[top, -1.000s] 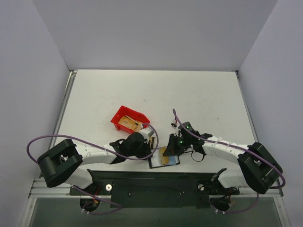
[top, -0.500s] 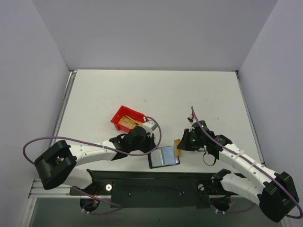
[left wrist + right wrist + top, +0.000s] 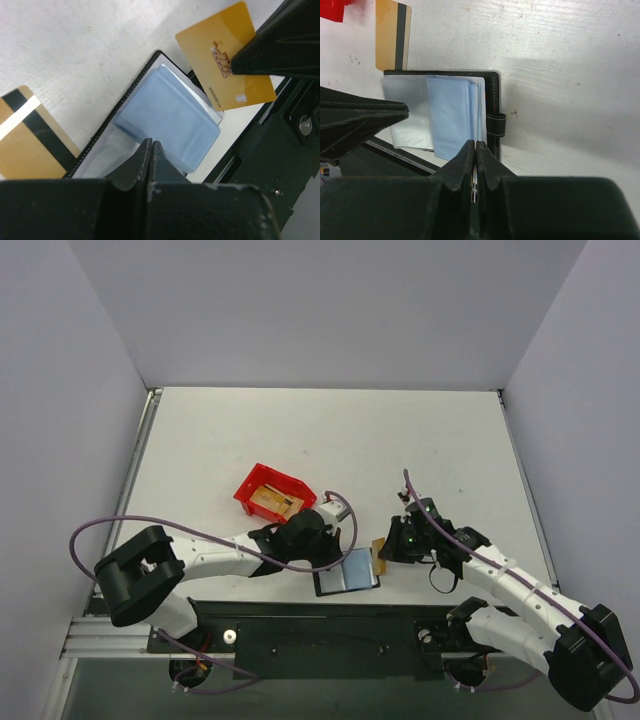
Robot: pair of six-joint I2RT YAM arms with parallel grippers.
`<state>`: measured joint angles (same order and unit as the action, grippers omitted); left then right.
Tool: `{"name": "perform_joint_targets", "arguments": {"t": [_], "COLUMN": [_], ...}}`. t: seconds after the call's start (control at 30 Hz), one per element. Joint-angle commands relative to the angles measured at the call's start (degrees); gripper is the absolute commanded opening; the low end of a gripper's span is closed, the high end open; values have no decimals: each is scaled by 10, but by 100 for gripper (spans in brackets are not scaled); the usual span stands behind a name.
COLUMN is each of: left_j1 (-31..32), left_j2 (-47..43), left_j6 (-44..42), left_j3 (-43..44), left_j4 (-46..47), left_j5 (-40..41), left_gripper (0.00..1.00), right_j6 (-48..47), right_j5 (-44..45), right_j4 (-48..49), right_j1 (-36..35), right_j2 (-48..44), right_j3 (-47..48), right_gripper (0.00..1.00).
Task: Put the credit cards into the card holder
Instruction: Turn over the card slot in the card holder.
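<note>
Left wrist view: left end effector (image 3: 150, 147) clenched, empty, tips over open card holder (image 3: 165, 110) at near edge of counter (image 3: 75, 45). Right end effector (image 3: 475, 150) pinches gold card (image 3: 207, 47) just beside holder. Risk: card misses pocket mouth and shoves unpinned holder off edge.

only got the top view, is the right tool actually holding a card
Observer: Yes. The right tool is shut on a gold card, embossed face showing, at the wallet corner.
Operator: what's the left tool doing
Observer: The left tool is shut, tips over the wallet's clear sleeve.
Operator: any card hidden under that arm
Observer: A striped card lies stripe up on the table at the wallet's edge, near the bin.
</note>
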<state>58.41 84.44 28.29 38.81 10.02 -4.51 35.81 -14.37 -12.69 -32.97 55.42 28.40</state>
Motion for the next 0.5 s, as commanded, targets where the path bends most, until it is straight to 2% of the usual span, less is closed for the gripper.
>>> {"name": "perform_joint_targets", "arguments": {"t": [0.0, 0.47], "left_j1": [25, 47], "left_j2": [28, 101], "left_j6": [6, 6], "left_j3": [21, 69], "left_j4": [47, 83], "left_j5": [-23, -31], "left_gripper": [0, 0], "right_j6": [-7, -3], "right_j5": [6, -4], "right_j4": [-11, 0], "right_j1": [5, 12], "right_j2": [-10, -7], "right_j3": [-10, -23], "right_gripper": [0, 0]}}
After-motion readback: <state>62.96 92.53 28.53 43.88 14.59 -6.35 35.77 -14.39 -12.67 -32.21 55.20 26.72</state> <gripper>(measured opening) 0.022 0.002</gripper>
